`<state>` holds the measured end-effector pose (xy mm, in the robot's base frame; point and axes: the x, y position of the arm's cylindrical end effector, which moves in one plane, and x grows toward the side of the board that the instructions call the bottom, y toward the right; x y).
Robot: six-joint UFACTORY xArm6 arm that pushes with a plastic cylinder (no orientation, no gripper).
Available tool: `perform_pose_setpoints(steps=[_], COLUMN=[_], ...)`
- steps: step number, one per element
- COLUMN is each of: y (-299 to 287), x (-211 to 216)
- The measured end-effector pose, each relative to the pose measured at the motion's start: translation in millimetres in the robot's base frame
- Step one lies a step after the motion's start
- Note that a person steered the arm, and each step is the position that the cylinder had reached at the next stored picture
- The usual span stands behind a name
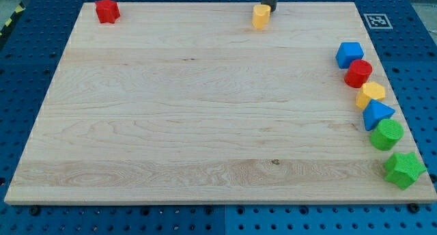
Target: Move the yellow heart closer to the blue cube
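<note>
The yellow heart [261, 16] lies at the top edge of the wooden board [205, 126], near the middle. My tip [268, 10] is right behind it, at its upper right side, and looks to be touching it. The blue cube [349, 54] sits far off to the right, at the top of a line of blocks along the board's right edge.
Below the blue cube, running down the right edge, are a red cylinder [358, 73], a second yellow block [371, 95], a blue triangle [377, 115], a green cylinder [387, 134] and a green star [403, 169]. A red star [107, 10] lies at the top left corner.
</note>
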<state>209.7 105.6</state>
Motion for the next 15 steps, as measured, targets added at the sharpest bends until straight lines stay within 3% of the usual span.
perform_pose_setpoints(steps=[3,5,8,15], y=[-49,-6,9,104], x=[16,31,87,109])
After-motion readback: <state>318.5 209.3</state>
